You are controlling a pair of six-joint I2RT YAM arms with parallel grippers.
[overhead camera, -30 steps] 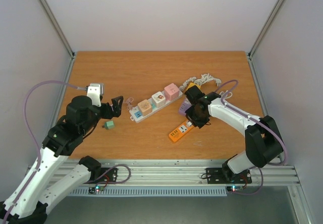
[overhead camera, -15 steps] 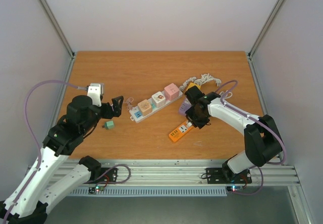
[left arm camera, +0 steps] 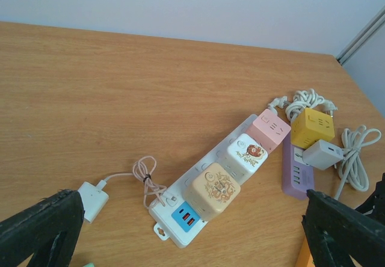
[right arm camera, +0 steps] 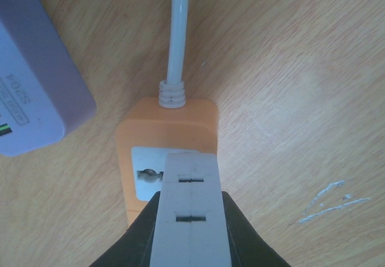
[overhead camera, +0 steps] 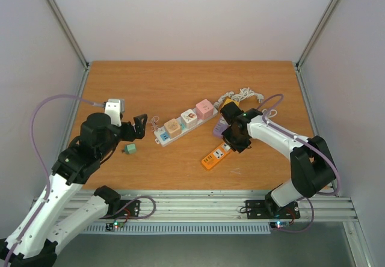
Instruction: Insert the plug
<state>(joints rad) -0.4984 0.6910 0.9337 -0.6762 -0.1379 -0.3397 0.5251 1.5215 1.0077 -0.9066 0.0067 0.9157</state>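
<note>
The right gripper [right arm camera: 189,234], clamped on the white plug [right arm camera: 190,186] at lower centre, should probably square it over the orange strip [right arm camera: 180,113] socket [right arm camera: 146,178] before pressing.

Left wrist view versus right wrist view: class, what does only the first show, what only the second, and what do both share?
Only the left wrist view: the white power strip carrying three cube adapters, the yellow cube and a small white charger. Only the right wrist view: the white plug clamped in the right gripper, held at the socket of the orange strip. Both: the purple strip and the wooden table.
</note>
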